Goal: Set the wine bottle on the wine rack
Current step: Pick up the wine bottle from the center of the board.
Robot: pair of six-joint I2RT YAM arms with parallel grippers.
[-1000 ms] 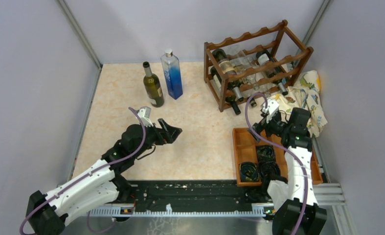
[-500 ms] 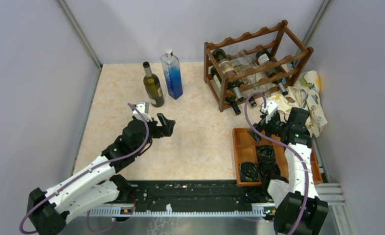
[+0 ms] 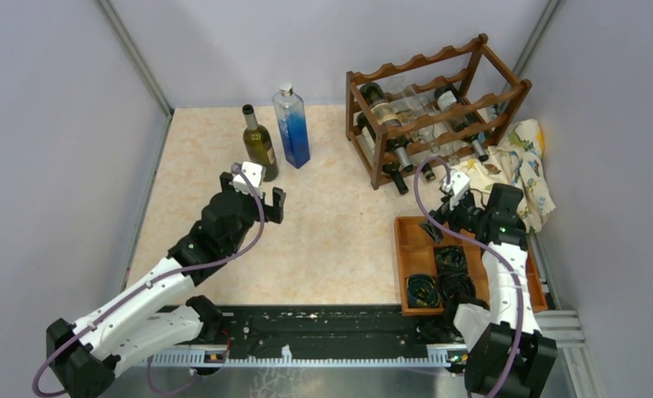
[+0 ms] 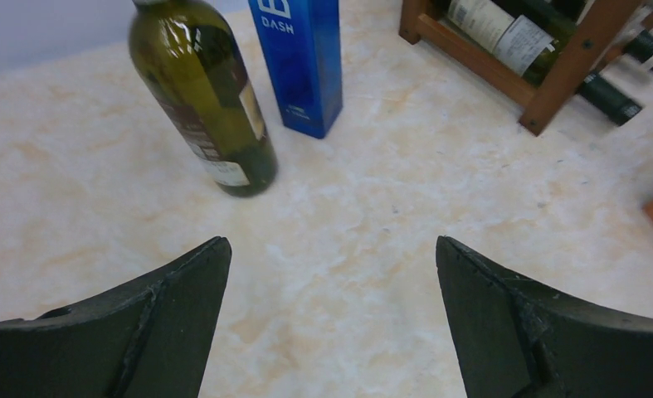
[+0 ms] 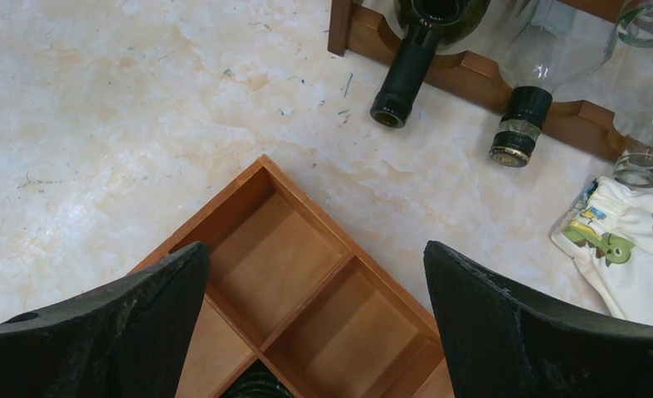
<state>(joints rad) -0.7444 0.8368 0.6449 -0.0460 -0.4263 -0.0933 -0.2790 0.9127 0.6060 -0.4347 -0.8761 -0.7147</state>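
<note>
The green wine bottle (image 3: 260, 149) stands upright on the bench (image 3: 339, 240), up at about 11 o'clock from the bench's middle. It is not on the wine rack (image 3: 454, 108). Just beside it, on its 3 o'clock side, stands a square blue bottle (image 3: 293, 128), also upright. I cannot tell whether the two touch.

The rack sits well apart from both, at roughly 1 o'clock on the bench. Several bottles already lie in its tiers, and their necks (image 5: 402, 75) poke out over the lowest scalloped rail toward the arms.

The left claw (image 4: 331, 249) hangs near the wine bottle on its 6 o'clock side, with its fingers spread wide and nothing between them. It touches neither bottle. In the left wrist view the green bottle sits at 11 o'clock ahead of the fingers and the blue one at 12.

The right claw (image 5: 316, 249) is spread wide too and holds nothing. It hovers over the far corner of a flat wooden compartment tray (image 3: 406, 265), which lies at about 4 o'clock on the bench. Coiled dark cables (image 3: 423, 290) fill the tray's nearer compartments, while the ones under the claw show bare wood.

A printed cloth (image 3: 526, 157) lies crumpled at 3 o'clock, against the rack's right end.
</note>
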